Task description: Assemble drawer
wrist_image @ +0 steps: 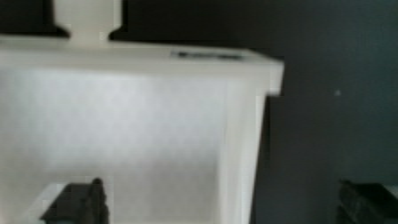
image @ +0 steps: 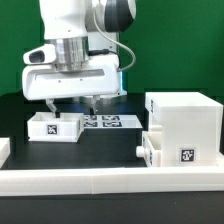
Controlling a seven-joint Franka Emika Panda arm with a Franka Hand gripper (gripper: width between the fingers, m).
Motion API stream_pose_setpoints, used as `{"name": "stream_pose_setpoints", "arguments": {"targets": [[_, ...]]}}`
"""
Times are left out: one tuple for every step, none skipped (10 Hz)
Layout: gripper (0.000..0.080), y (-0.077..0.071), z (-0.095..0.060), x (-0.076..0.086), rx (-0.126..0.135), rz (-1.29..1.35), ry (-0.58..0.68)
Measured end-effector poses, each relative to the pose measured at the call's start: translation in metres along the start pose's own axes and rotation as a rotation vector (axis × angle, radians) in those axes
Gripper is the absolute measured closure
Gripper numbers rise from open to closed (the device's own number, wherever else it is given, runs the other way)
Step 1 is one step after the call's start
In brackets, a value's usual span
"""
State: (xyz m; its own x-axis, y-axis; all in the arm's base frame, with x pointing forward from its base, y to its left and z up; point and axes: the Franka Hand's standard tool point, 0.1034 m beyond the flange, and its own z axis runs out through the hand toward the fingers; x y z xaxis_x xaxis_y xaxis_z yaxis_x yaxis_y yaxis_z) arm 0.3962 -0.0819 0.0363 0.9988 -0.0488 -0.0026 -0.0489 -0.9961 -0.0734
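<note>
The white drawer housing stands at the exterior view's right, with a tag low on its front. One small knobbed tray sits against its lower left side, knob pointing left. The second tray lies loose on the black table at the left, tag on its side. My gripper hangs just above this loose tray, open and empty. In the wrist view the tray fills the left two thirds of the picture and its knob shows at one edge. My gripper is wide open, with one fingertip over the tray and the other over bare table.
The marker board lies flat behind the loose tray, between it and the housing. A long low white rail runs along the front of the table. A green wall stands behind the arm.
</note>
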Motion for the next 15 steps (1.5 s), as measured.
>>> {"name": "stream_pose_setpoints", "arguments": {"targets": [[0.0151,-0.004,0.006,-0.001,-0.006,-0.01,0.016],[0.0151,-0.008,0.013,-0.005,-0.011,-0.018,0.029],[0.0151,-0.01,0.022,-0.011,-0.011,-0.02,0.027],[0.0151,-0.011,0.028,-0.014,-0.009,-0.022,0.022],[0.0151,-0.011,0.031,-0.016,-0.008,-0.028,0.018],[0.0151,-0.011,0.032,-0.017,-0.007,-0.039,0.016],[0.0151,-0.012,0.032,-0.017,-0.007,-0.041,0.015],[0.0151,-0.012,0.032,-0.017,-0.006,-0.042,0.014],[0.0274,-0.012,0.031,-0.016,-0.006,-0.042,0.014],[0.0408,-0.011,0.031,-0.016,-0.006,-0.049,0.014],[0.0408,-0.011,0.032,-0.016,-0.006,-0.059,0.014],[0.0592,-0.01,0.032,-0.016,-0.007,-0.066,0.014],[0.0717,-0.01,0.032,-0.016,-0.007,-0.075,0.014],[0.0717,-0.009,0.031,-0.014,-0.008,-0.078,0.017],[0.0756,-0.009,0.029,-0.013,-0.009,-0.079,0.021]]}}
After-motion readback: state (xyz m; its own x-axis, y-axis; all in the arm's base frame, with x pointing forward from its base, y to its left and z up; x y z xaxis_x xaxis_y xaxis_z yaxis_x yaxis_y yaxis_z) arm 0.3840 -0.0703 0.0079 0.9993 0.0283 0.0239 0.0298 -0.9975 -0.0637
